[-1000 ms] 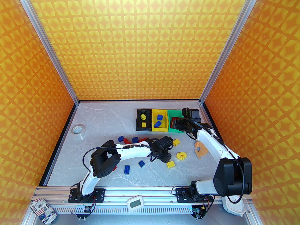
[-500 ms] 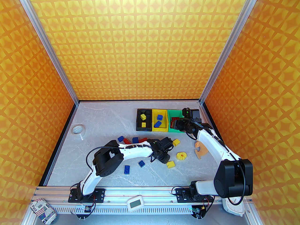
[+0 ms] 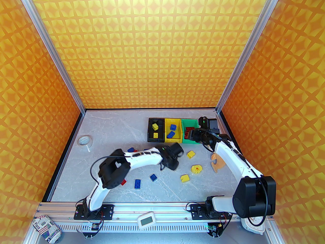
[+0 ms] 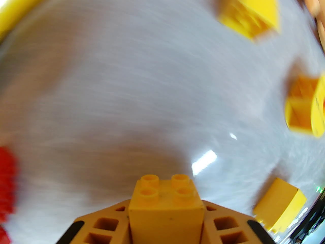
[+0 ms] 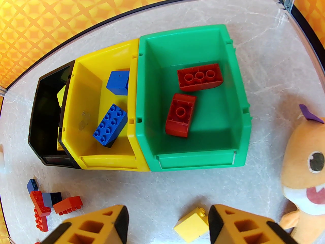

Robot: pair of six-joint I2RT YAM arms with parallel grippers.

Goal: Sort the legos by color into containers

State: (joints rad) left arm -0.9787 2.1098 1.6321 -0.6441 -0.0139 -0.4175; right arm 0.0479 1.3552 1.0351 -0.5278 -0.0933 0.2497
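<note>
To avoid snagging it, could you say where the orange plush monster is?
The orange plush monster lies right of centre in the top view, nearer than the green plastic bin.

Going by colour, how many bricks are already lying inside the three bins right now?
Yellow bricks, in the black bin: 2
Blue bricks, in the yellow bin: 2
Red bricks, in the green bin: 2
Total: 6
</note>
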